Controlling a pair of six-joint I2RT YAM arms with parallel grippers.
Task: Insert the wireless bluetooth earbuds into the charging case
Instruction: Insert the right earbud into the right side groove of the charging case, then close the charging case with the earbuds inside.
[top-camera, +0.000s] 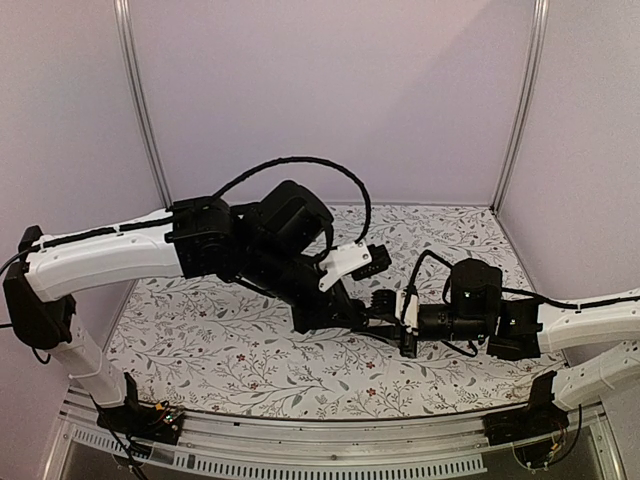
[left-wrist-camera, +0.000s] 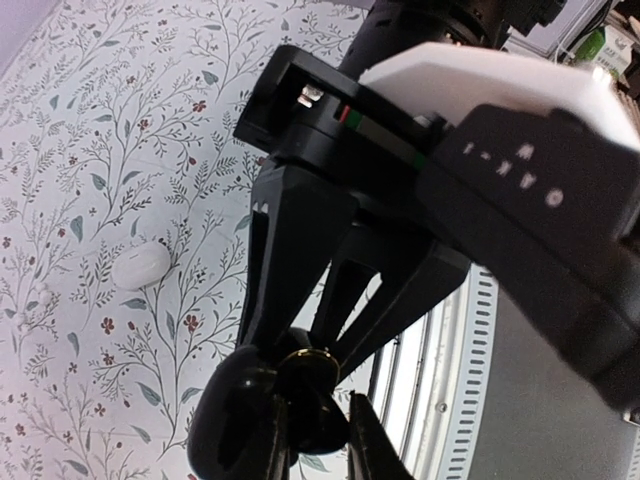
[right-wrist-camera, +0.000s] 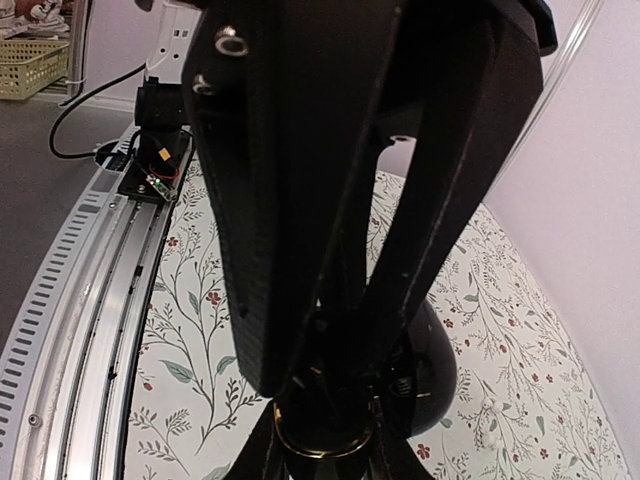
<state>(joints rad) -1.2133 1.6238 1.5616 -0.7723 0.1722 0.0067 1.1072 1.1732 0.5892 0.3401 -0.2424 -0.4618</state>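
Both arms meet well above the flowered tablecloth (top-camera: 200, 330). The right gripper pinches the glossy black charging case (left-wrist-camera: 232, 420) (only its rounded top shows, the rest is cut off at the bottom edge of the wrist view). The left gripper is set tip-first against it, fingers slightly apart, right at a small gold-rimmed spot (left-wrist-camera: 310, 356) on the case. The earbuds I can't make out; whatever sits between those tips is hidden by them. A white oval pebble shape (left-wrist-camera: 140, 267) lies on the cloth, well apart from both grippers.
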